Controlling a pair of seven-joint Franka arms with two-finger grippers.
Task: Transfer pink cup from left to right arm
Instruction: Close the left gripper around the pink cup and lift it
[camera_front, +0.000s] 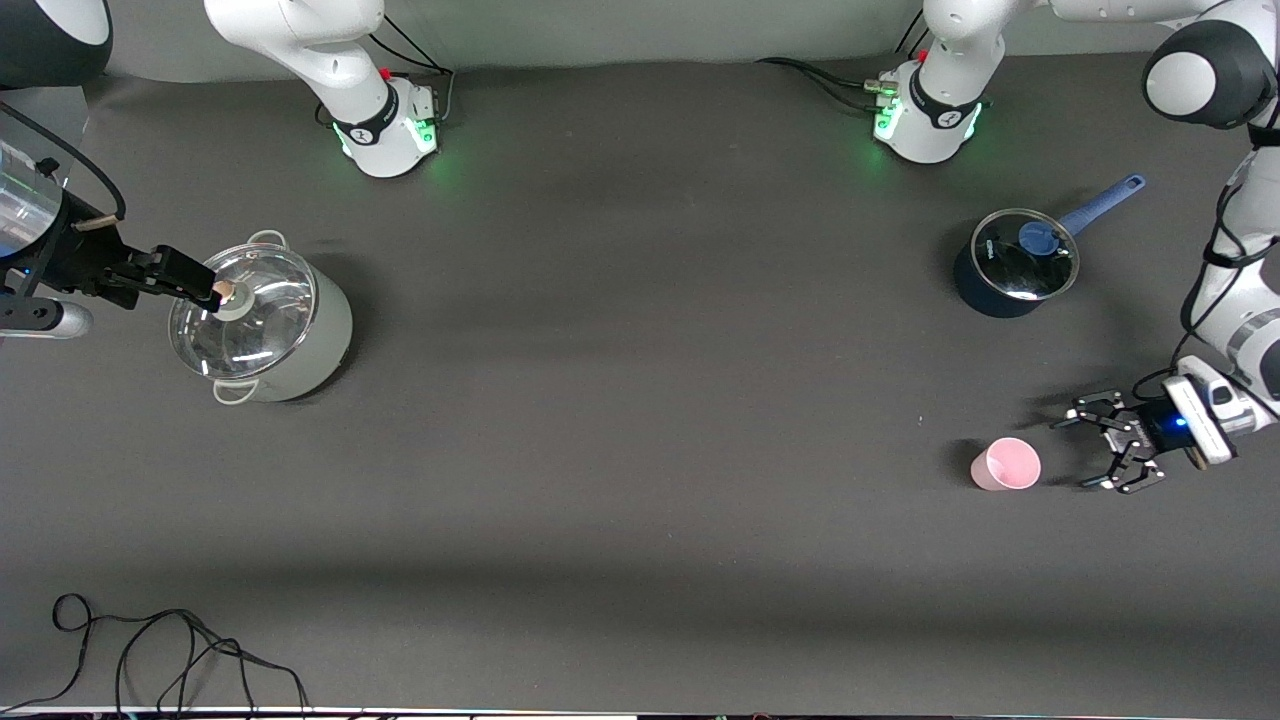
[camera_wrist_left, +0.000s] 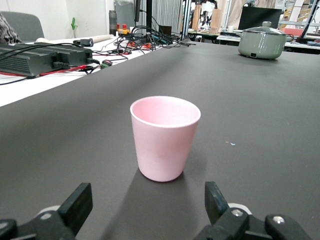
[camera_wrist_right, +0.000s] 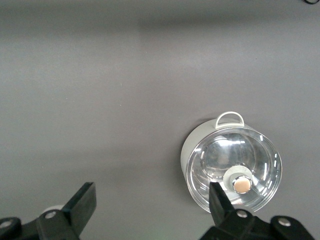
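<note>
The pink cup (camera_front: 1006, 464) stands upright on the dark table (camera_front: 640, 450) at the lower right of the front view, mouth up. Just beside it, low near the table, the left pincer (camera_front: 1092, 452) has its fingers spread apart — not touching the cup. At the frame's left edge the right pincer (camera_front: 205, 283) waits over the grey pot (camera_front: 262, 320) and its glass lid — fingers apart.
</note>
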